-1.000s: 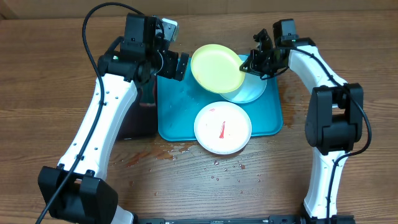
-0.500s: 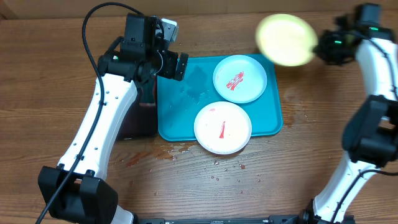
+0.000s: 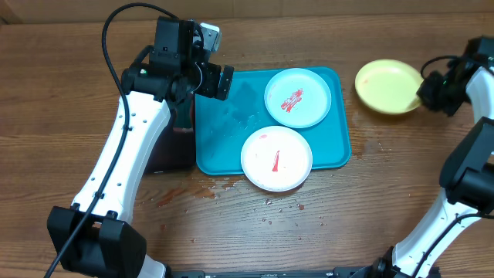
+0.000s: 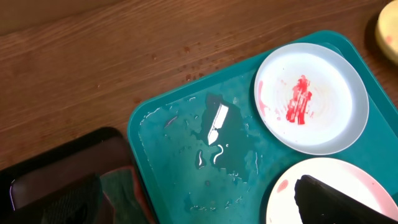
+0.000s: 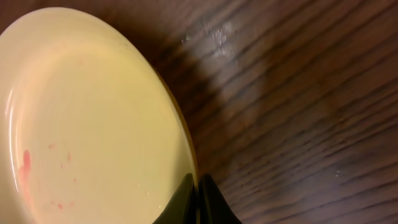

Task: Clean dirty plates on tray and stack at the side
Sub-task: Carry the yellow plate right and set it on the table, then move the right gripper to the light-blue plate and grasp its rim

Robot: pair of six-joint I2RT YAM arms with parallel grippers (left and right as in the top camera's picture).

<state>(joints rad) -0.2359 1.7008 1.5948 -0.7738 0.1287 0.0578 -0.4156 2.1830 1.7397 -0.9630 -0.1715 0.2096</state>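
Wooden desk (image 3: 309,232) beside the tray (image 3: 224,147) now receives the yellow-green plate (image 3: 386,85), swung off it. Right jaws pinch its rim and left jaws are spread. The mint plate (image 3: 298,97) and white plate (image 3: 276,158) wait, smeared.

The turquoise tray (image 3: 224,147) lies flat at centre top of the overhead frame, its left half bare and wet with droplets (image 4: 211,155). 2 plates sit on it, face up and just beside each other. The mint green plate (image 3: 298,97) is in its upper right corner, smeared red in the middle. The white plate (image 3: 276,158) carries 1 red streak and overlaps the tray's lower rim. The yellow-green plate (image 3: 390,86) is off the tray at upper right, face up, with faint pink specks (image 5: 37,168)
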